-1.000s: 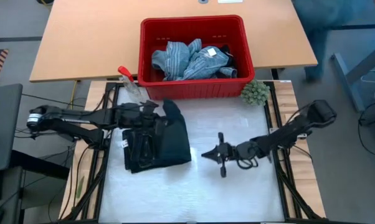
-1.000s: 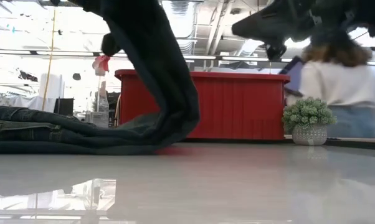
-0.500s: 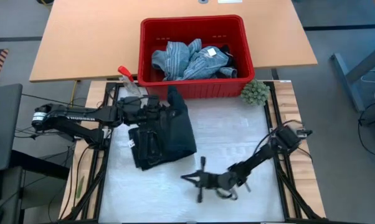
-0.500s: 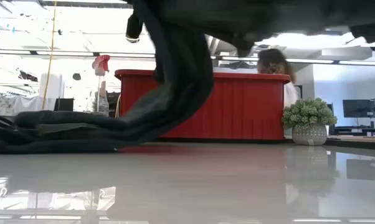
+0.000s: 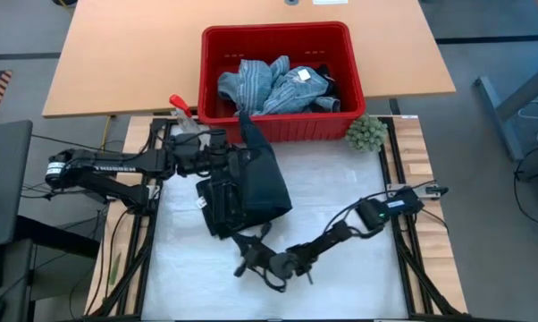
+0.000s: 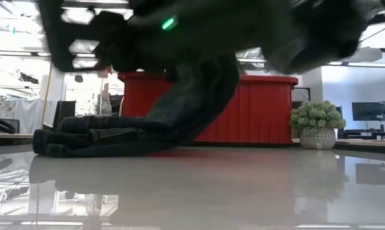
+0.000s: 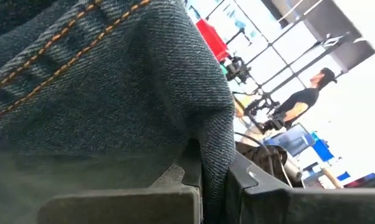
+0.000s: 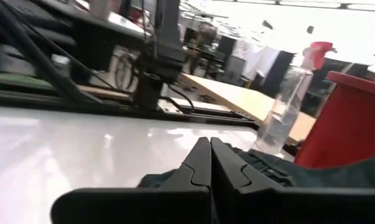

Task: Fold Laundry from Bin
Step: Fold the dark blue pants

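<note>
Change: the right arm has swung from mid-table toward the near edge, and its gripper now sits just below the dark garment; the left arm has carried the garment's lifted edge a little toward the right.
Table (image 5: 340,188): white work surface in a black frame, with a wooden desk behind it.
Bin (image 5: 340,67): red tub standing at the far edge of the white surface; blue-white striped shirt (image 5: 269,85) bunched inside, with a small black piece (image 5: 323,73) beside it.
Dark jeans (image 5: 251,192): lying left of centre on the table, one edge raised; orange stitching shows in the left wrist view (image 7: 81,93).
Left gripper (image 5: 229,161): fingers clamped together on a fold of the jeans, above the pile.
Right gripper (image 5: 247,261): fingers pressed together, nothing between them, low over the table just beside the jeans' near edge.
Spray bottle (image 5: 184,121): clear, red trigger, at the bin's left corner.
Potted green plant: at the bin's right corner.
Person (image 7: 303,102): standing in the room beyond.
</note>
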You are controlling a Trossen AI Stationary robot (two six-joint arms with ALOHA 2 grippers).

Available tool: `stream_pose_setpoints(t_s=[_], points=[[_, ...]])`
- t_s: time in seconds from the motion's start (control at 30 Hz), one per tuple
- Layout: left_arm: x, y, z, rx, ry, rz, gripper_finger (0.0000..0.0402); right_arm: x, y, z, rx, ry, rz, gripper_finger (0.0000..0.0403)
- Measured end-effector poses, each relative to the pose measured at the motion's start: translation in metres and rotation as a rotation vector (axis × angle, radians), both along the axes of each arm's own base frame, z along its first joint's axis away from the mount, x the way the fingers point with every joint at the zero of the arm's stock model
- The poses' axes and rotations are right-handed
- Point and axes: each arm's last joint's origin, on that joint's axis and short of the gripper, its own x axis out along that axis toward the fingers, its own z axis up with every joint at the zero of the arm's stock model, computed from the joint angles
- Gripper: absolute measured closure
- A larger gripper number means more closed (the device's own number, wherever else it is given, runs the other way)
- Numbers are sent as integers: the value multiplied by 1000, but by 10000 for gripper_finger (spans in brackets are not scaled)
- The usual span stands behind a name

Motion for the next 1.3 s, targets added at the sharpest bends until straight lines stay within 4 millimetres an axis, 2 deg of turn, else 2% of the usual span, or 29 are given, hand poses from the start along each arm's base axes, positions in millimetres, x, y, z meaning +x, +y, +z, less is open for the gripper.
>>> stream_pose_setpoints(t_s=[0.13, 0.3, 0.5, 0.67, 0.9, 1.1, 1.3], points=[[0, 2, -2, -13, 20, -13, 401, 21, -12, -5, -55, 32, -130, 384], [-2, 2, -5, -40, 48, -56, 401, 29, -35, -11, -79, 108, -346, 384], [-16, 4, 0, -56, 80, -62, 401, 25, -59, -29, -84, 180, -503, 384], [-36, 1, 7, -49, 103, -60, 401, 20, -78, -38, -97, 244, -651, 385], [-67, -4, 2, -53, 281, 22, 401, 20, -95, -43, -111, 278, -704, 385], [-93, -13, -14, -100, 506, 85, 401, 22, -101, -42, -137, 318, -715, 385], [-108, -21, -55, -200, 747, 150, 401, 21, -100, -41, -169, 362, -714, 385]])
